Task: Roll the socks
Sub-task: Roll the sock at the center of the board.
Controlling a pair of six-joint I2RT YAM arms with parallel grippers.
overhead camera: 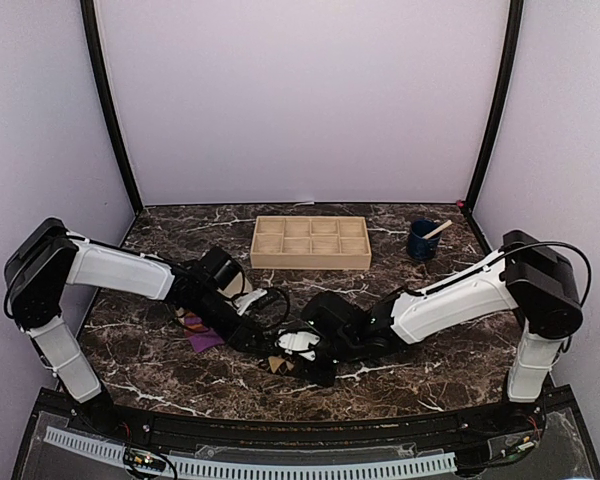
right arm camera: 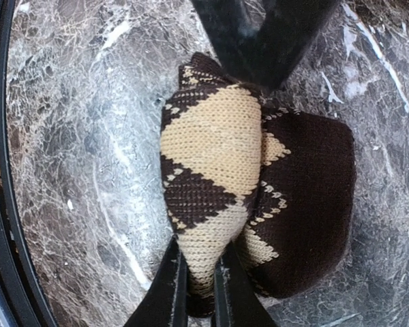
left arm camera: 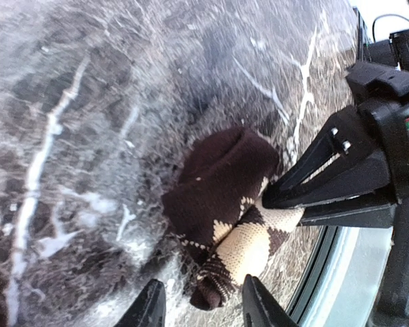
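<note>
The black and tan argyle sock (right arm camera: pixel 218 150) lies bunched and partly rolled on the marble table near its front edge, also seen small in the top view (overhead camera: pixel 278 364). My right gripper (right arm camera: pixel 199 272) is shut on the sock's tan fold. My left gripper (left arm camera: pixel 203 301) is open, its fingers standing on either side of the sock's dark end (left arm camera: pixel 215 289) without pinching it. The two grippers face each other across the sock. The magenta-purple sock (overhead camera: pixel 202 335) lies flat on the table under the left arm, mostly hidden by it.
A wooden tray (overhead camera: pixel 311 242) with several compartments stands at the back middle. A blue cup (overhead camera: pixel 423 240) with a wooden stick in it stands at the back right. The table's black front rail (right arm camera: pixel 0 204) runs close beside the argyle sock.
</note>
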